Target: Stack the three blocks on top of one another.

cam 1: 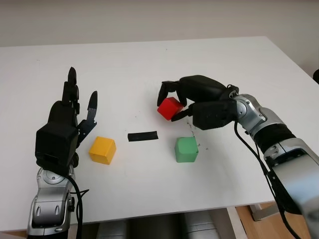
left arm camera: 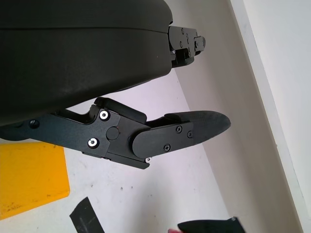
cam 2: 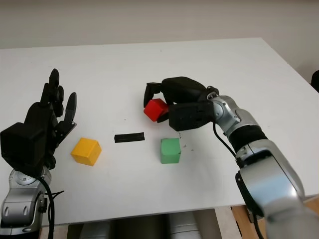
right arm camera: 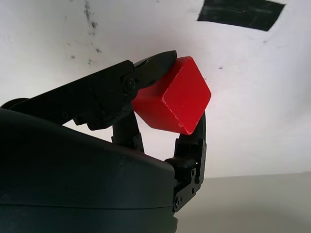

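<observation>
Right robot hand (cam 1: 175, 105) clamped on red block (cam 1: 170, 108), raised off tabletop (cam 1: 209, 59) in wrist view; left robot hand (cam 1: 75, 117) open beside yellow block (cam 1: 102, 150); green block (cam 1: 186, 150), tape (cam 1: 142, 136) between.

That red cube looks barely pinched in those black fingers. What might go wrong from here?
1. The right robot hand holds the red block tilted, by its fingertips, so it may slip or land crooked.
2. The green block sits close below the hand; a low approach might nudge it.
3. The left robot hand is open beside the yellow block and might bump it.
</observation>
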Controlling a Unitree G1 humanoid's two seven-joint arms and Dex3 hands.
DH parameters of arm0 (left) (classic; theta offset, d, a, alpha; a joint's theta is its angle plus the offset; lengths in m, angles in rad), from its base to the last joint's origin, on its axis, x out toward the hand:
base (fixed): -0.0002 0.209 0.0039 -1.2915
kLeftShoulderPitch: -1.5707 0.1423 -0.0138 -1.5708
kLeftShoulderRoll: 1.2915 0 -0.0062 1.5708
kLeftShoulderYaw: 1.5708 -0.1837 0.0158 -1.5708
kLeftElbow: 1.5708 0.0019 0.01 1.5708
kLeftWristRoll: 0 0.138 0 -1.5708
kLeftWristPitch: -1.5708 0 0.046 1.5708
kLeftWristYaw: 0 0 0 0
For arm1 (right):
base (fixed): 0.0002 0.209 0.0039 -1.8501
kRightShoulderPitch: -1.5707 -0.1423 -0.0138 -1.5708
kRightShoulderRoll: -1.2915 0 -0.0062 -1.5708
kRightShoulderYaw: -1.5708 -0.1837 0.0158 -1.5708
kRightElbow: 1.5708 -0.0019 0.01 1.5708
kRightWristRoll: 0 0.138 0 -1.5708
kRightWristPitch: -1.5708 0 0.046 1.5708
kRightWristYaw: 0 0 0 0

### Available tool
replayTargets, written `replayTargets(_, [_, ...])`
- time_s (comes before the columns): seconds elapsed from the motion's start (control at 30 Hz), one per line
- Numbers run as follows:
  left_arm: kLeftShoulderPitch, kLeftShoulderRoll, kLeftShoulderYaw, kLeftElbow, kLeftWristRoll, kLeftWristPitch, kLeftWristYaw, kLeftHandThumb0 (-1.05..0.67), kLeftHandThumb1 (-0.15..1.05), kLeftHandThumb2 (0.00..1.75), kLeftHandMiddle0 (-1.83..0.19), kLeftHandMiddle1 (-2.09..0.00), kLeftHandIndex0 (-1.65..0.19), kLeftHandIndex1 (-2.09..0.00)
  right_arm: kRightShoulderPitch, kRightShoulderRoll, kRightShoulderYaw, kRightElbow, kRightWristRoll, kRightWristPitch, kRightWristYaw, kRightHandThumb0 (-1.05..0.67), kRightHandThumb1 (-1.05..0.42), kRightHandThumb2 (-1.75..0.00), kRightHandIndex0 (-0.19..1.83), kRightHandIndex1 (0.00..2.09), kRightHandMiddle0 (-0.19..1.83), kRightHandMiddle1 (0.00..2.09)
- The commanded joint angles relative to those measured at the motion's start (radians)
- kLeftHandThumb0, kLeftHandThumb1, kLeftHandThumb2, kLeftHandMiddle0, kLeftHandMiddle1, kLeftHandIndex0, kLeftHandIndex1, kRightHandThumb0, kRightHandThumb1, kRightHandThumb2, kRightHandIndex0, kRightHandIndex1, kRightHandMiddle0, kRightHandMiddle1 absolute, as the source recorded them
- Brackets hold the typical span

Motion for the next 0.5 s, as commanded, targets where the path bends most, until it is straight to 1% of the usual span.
replayTargets(0.0, [0.009,0.002,-0.005,-0.025,0.006,0.006,0.001,-0.60,1.05,0.58,0.06,-0.05,0.08,-0.05,-0.042,0.002,-0.014,-0.043,0.018,0.007,0.036,-0.17,-0.98,-0.05,0.36,1.62,0.36,1.34])
replayTargets(0.1, [0.010,0.001,-0.009,-0.029,0.011,0.010,0.002,-0.61,1.05,0.58,0.07,-0.05,0.08,-0.05,-0.054,0.008,-0.013,-0.076,0.032,-0.007,0.084,-0.16,-0.97,-0.05,0.38,1.47,0.38,1.31])
replayTargets(0.2, [0.011,-0.004,-0.012,-0.034,0.014,0.018,0.005,-0.60,1.05,0.59,0.07,-0.05,0.08,-0.05,-0.056,0.015,-0.008,-0.111,0.043,-0.020,0.123,-0.17,-0.97,-0.05,0.44,1.44,0.40,1.33])
replayTargets(0.3, [0.012,-0.011,-0.015,-0.037,0.013,0.023,0.008,-0.60,1.05,0.58,0.07,-0.05,0.09,-0.05,-0.058,0.020,0.001,-0.129,0.035,-0.056,0.137,-0.20,-0.96,-0.05,0.44,1.45,0.41,1.35])
replayTargets(0.33, [0.013,-0.013,-0.015,-0.038,0.014,0.024,0.010,-0.60,1.05,0.58,0.07,-0.05,0.09,-0.05,-0.057,0.021,0.005,-0.133,0.029,-0.067,0.136,-0.20,-0.95,-0.05,0.45,1.41,0.44,1.32])
replayTargets(0.4, [0.014,-0.016,-0.016,-0.040,0.016,0.025,0.014,-0.61,1.05,0.58,0.07,-0.05,0.08,-0.05,-0.059,0.016,0.027,-0.140,-0.015,-0.115,0.102,-0.20,-0.94,-0.05,0.50,1.24,0.49,1.27])
replayTargets(0.47, [0.016,-0.018,-0.015,-0.042,0.016,0.024,0.018,-0.61,1.05,0.58,0.07,-0.05,0.08,-0.05,-0.061,0.012,0.048,-0.144,-0.069,-0.170,0.053,-0.19,-0.93,-0.05,0.52,1.17,0.52,1.26])
